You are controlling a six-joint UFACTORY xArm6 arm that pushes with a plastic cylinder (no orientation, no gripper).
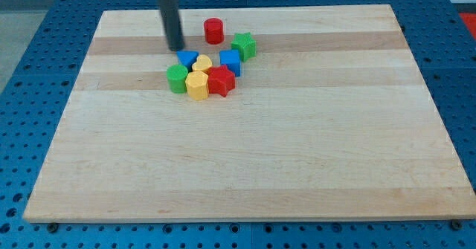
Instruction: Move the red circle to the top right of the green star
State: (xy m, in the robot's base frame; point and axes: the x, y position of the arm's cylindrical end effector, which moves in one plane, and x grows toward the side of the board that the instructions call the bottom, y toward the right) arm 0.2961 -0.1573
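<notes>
The rod is seen coming down from the view's top edge, left of the block group, and my tip (pixel 175 48) is set on the counter (pixel 245 152) in its upper part. No gripper is carried by this arm (only the straight dark rod), so nothing about jaws apart or together can be told.

Going from the view's left to its right, the green block (pixel 177 78) is found first, below my tip and a little apart from it; its shape looks round, though that cannot be told for sure. The blue triangle (pixel 187 59) is seen just below and right of my tip, very near it; whether they touch cannot be told. Further below and right, the yellow heart (pixel 202 63) is pressed against the triangle, and a second yellow block (pixel 198 85) (its shape is not clear) lies under the heart, beside the green block.

The red circle (pixel 214 31) is placed to the right of my tip and slightly toward the view's top, clearly apart from it and apart from the cluster. A red star (pixel 221 80) is packed against the lower yellow block, and a blue cube (pixel 230 62) sits just above it. Furthest right of my tip, the green star (pixel 244 46) is found, with the red circle up and to its left.
</notes>
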